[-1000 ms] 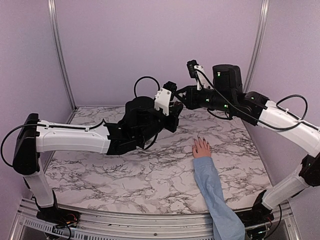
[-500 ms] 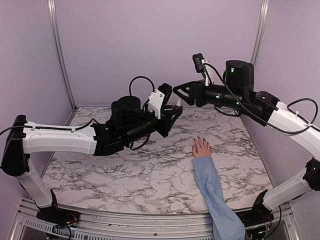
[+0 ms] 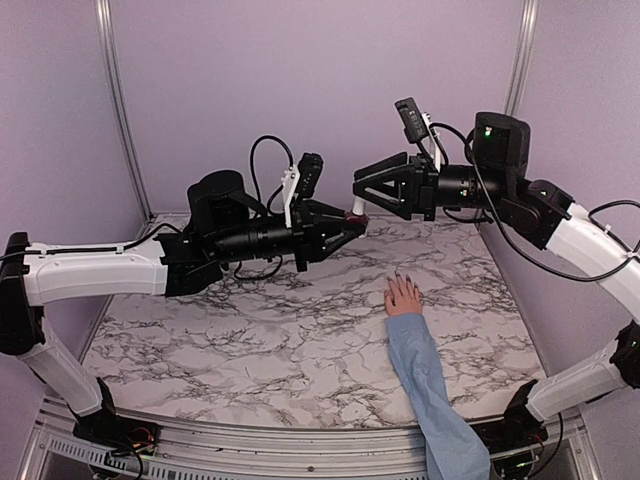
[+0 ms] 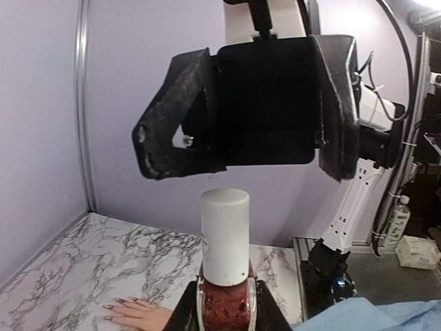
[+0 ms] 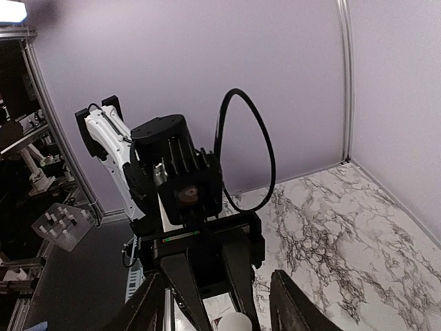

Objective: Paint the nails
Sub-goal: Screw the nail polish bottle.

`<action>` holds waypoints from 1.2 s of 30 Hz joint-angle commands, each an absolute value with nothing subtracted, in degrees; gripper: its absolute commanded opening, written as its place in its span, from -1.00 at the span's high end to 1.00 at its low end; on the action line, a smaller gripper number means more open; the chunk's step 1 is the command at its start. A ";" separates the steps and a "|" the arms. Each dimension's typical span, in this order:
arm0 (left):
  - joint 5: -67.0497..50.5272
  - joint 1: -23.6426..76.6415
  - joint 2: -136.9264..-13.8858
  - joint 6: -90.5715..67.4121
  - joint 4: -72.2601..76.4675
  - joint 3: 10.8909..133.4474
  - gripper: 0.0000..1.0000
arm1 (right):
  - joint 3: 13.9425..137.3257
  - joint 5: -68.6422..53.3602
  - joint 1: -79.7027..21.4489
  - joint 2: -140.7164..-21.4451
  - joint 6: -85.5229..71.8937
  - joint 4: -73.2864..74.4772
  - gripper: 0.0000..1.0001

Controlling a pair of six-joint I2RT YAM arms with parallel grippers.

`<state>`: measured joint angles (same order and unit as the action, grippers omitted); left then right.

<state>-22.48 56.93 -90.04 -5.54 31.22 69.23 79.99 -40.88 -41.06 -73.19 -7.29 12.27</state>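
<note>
While the nail polish bottle is clenched in the left end effector, its base cut off, the right end effector is spread open near the white cap. The nails, barely discernible, are laid on the bench.

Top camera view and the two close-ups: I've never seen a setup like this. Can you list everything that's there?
table: one, white marble with grey veins, under both arms.
walls: lilac, behind and at both sides.
nail polish bottle: one, dark red with a white cap, held in the air above the table.
hand: one, pinkish, flat on the table, right of centre.
nails: dark-looking, too small to count, at the fingertips.
sleeve: one, light blue, running to the near edge.
left arm, right arm: white and black, reaching in from each side.
left claw: black, shut on the nail polish bottle.
right claw: black, open, close to the cap.
</note>
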 commanded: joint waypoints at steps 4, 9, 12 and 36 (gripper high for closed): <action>-39.53 56.84 -89.10 -11.23 35.88 71.02 1.00 | 80.74 -55.26 -41.10 -72.84 -7.46 7.39 0.00; -40.78 56.83 -89.31 -12.80 37.33 71.48 1.00 | 81.44 -57.41 -41.84 -74.49 -6.45 9.16 0.11; -40.95 56.69 -89.44 -13.53 38.40 71.45 1.00 | 81.78 -58.82 -42.63 -74.90 -5.41 10.45 0.11; -23.98 55.55 -88.97 -11.96 40.90 66.92 1.00 | 82.15 -46.13 -43.33 -78.05 -10.26 12.82 1.00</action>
